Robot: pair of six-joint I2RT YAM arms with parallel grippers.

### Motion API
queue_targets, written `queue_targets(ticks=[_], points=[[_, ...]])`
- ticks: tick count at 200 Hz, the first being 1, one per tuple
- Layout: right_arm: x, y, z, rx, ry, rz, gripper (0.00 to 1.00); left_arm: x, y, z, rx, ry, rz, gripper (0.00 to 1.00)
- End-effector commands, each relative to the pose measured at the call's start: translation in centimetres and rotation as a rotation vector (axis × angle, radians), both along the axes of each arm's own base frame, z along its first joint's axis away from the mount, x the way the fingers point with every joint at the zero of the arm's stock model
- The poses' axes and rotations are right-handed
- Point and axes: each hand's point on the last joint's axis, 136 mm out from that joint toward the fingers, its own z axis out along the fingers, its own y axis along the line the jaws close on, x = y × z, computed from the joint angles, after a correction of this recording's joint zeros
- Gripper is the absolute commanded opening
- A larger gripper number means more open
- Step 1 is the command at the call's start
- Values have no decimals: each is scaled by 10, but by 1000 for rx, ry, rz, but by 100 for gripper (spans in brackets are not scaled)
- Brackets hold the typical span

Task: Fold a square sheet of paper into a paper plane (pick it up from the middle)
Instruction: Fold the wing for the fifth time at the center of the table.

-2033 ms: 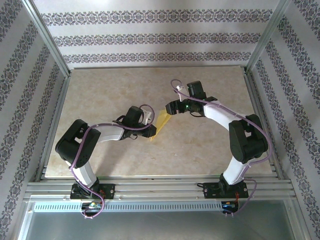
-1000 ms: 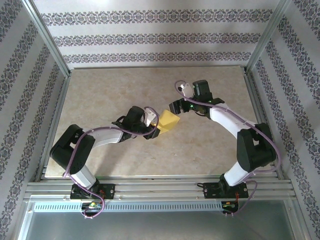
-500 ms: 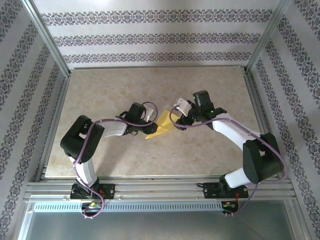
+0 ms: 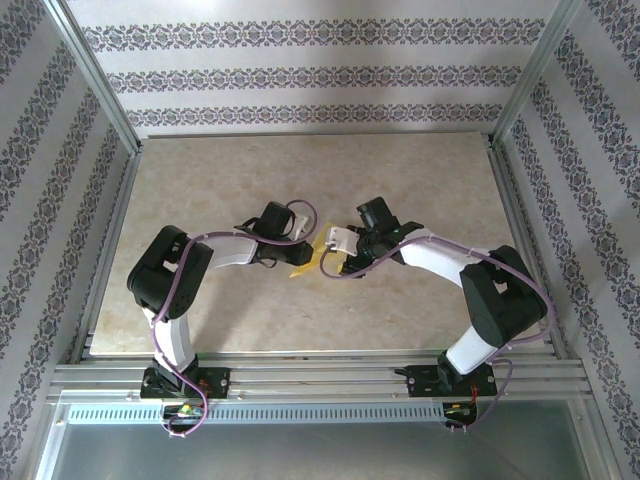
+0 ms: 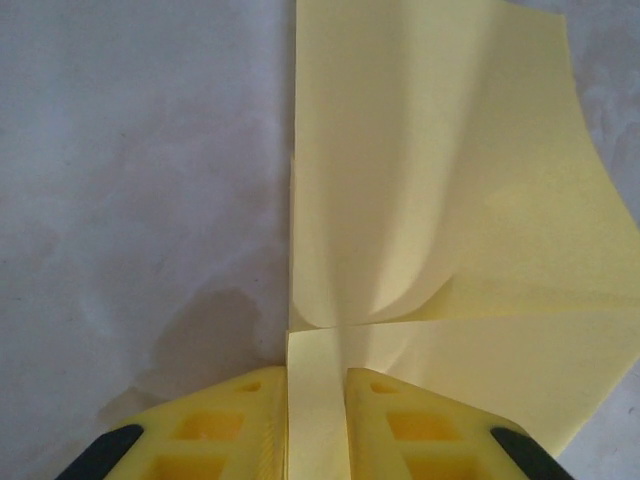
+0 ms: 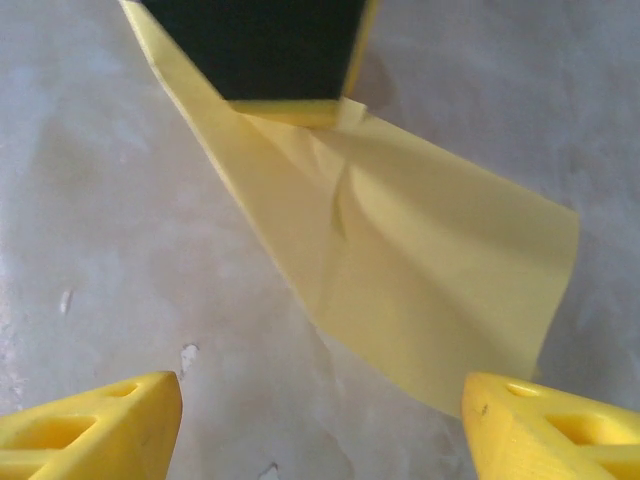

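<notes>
- The yellow sheet (image 5: 430, 190) is near the middle of the bench (image 4: 200, 190), between the two arms. It is partly folded – one flap curls up and over, and a crease runs towards the near edge.
- The left hand (image 5: 316, 390) is closing on the sheet, its two fingers on either side of a narrow doubled strip at the near edge. The rest of the paper fans out ahead of it, low over the bench.
- The right hand (image 6: 320, 428) faces it from the other side with its fingers spread wide. The free corner of the sheet is in front of them, not yet between them and not touching either one.
- Step in hand, as I judge it: an early fold. One hand closes on the paper while the other comes in to take the loose flap.
- The next move likely calls for the right hand to slide around the free edge and close gently – thin paper buckles or tears if it is dragged against the left hand's fingers.
</notes>
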Motion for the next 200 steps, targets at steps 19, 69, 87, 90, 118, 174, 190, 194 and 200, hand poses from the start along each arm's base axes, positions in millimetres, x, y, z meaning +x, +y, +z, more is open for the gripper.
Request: queue_targets(ticks=[19,69,87,90,118,174,190,194,200], points=[[-1,18,-10,-35,-60,97,71,-5,13,-20,23,148,26,22],[19,21,-18,-80,-125,107,61,-11,12,-27,29,195,1,21],[25,20,-19,-85,-143,105,58,-11,13,-28,30,199,1,21],[26,20,-19,-86,-143,105,58,-12,13,-28,30,200,0,21],[24,17,-22,-96,-132,118,49,-12,14,-28,38,202,0,21],[3,19,-21,-81,-28,146,15,-4,15,-13,-4,183,14,21],[0,19,-19,-85,-4,151,8,2,21,-1,-36,166,40,23],[-1,19,-19,-87,2,152,6,3,22,3,-45,160,46,24],[-1,20,-18,-87,9,153,5,5,25,9,-57,148,59,27]])
